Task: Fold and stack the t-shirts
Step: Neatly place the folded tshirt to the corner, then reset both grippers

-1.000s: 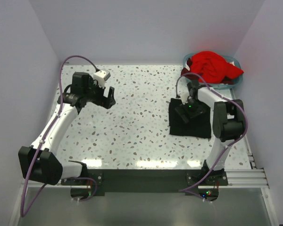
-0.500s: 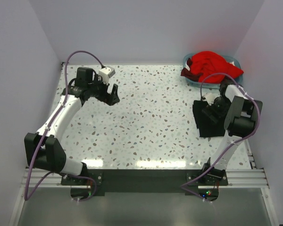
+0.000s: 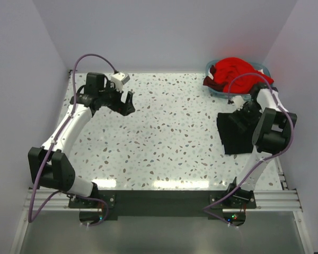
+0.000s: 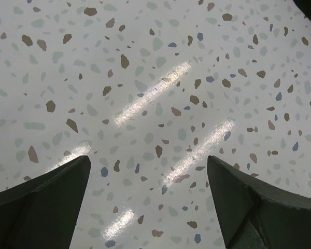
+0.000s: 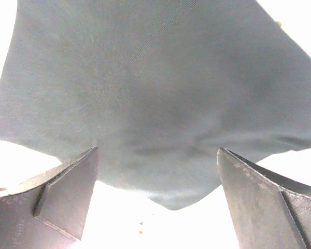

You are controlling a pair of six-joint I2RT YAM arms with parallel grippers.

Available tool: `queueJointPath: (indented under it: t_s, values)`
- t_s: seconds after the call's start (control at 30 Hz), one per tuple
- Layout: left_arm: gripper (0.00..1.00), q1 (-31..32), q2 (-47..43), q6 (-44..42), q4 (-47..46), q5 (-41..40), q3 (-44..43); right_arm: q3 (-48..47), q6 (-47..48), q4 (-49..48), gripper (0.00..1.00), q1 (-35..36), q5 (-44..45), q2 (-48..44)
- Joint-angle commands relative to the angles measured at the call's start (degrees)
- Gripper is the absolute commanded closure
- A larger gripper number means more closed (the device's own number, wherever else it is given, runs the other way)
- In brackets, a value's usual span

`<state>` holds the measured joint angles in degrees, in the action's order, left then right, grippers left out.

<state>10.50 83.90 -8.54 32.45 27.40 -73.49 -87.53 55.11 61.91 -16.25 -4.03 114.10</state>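
Observation:
The black t-shirt (image 3: 234, 136) lies folded in a rough square on the right side of the table (image 3: 169, 132). My right gripper (image 3: 243, 114) hovers open over its far edge. In the right wrist view the dark cloth (image 5: 155, 78) fills the upper frame, and the gripper (image 5: 158, 150) has nothing between its fingers (image 5: 67, 192). The red t-shirt (image 3: 237, 74) sits crumpled in the light blue basket (image 3: 211, 66) at the back right. My left gripper (image 3: 128, 105) stands open over bare table at the back left, and its wrist view (image 4: 147, 158) shows only speckled surface.
The basket stands in the far right corner, close to the right wall. The right arm's elbow (image 3: 271, 132) sits just right of the black shirt. Walls enclose the table on three sides.
The black t-shirt has slid right, from centre-right to the table's right edge. My right gripper moved right and back with it. My left gripper shifted slightly right.

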Motion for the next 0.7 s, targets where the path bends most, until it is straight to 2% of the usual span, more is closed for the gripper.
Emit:
queueJointPath:
  t_s: [0.0,0.1,0.2,0.23,0.3,0.33,0.43,0.5,0.67]
  values:
    - [0.00,-0.31,0.30,0.97,-0.54,-1.90,-3.67,-10.18,-2.19,6.37,0.01,0.69,-7.02,-7.05]
    - [0.00,-0.39,0.74,1.85,0.16,-4.27,-5.08,-15.37,-6.23,10.50,0.01,3.05,-10.46,-9.95]
    - [0.00,-0.39,0.92,2.21,0.34,-7.87,-5.78,-15.14,-13.34,10.60,0.01,8.13,-13.54,-14.07]
    - [0.00,-0.39,0.92,2.47,0.42,-8.93,-5.78,-14.09,-18.50,8.60,0.01,9.82,-14.15,-15.30]
    - [0.00,-0.57,0.48,2.30,1.04,-10.34,-5.17,-9.54,-24.41,5.43,0.01,15.68,-15.12,-19.17]
    - [0.00,-0.83,0.13,2.21,1.04,-10.26,-4.47,-7.50,-30.09,1.06,0.01,18.25,-16.00,-20.40]
    - [0.00,-1.18,-2.50,1.94,-0.01,-10.08,1.23,2.07,-39.34,-10.26,0.01,27.65,-15.05,-24.45]
    - [0.00,-1.36,-4.87,2.03,-0.89,-10.52,6.68,7.08,-41.66,-14.08,0.01,33.62,-14.51,-23.76]
    - [0.00,-1.54,-8.75,2.47,-2.30,-11.49,17.23,14.13,-43.33,-20.06,0.01,39.44,-13.81,-20.68]
